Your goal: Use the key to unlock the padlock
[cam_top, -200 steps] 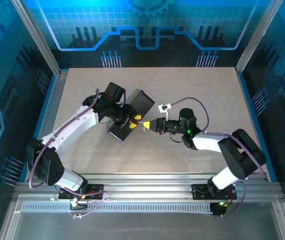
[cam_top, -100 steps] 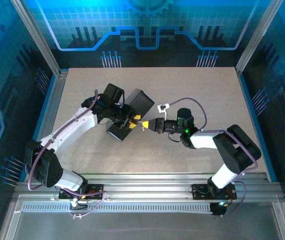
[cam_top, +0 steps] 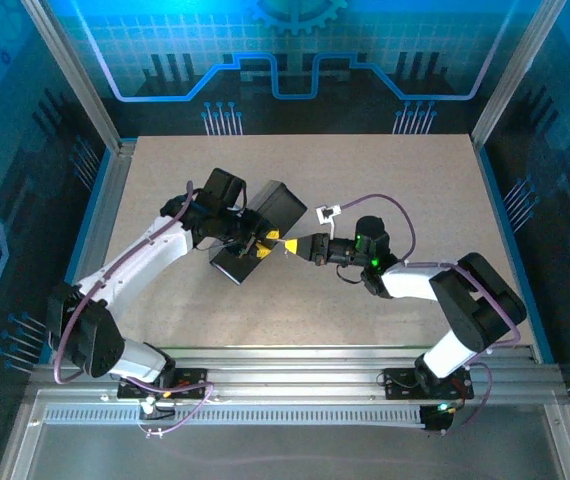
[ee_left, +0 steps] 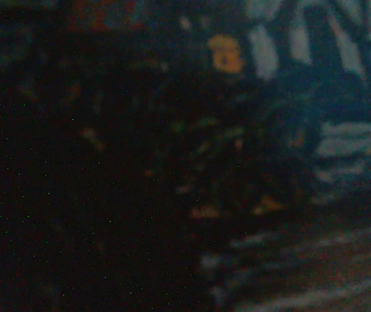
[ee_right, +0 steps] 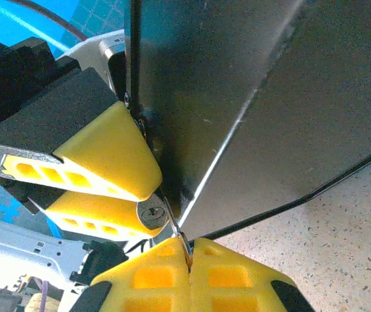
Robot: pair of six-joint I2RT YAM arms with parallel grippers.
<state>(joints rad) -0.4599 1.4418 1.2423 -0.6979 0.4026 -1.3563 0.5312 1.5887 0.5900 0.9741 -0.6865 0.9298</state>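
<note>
- Right gripper (ee_right: 189, 260): yellow tips pressed fully together, pinching the key (ee_right: 178, 229), a thin metal sliver that pokes forward out of the seam.
- Key, free end: right at the face of the padlock (ee_right: 150, 213). Whether it sits in the slot cannot be told.
- Padlock: small silvery round end with a slot, clamped between the two yellow fingers of the left gripper (ee_right: 140, 201), which is narrowed onto it.
- Box (ee_right: 250, 97): two dark glossy panels meeting at an angle, just behind the padlock.
- Table (ee_right: 342, 221): pale, speckled, under the box.
- Seen from above: both grippers meet tip to tip at the box, mid-table.
</note>
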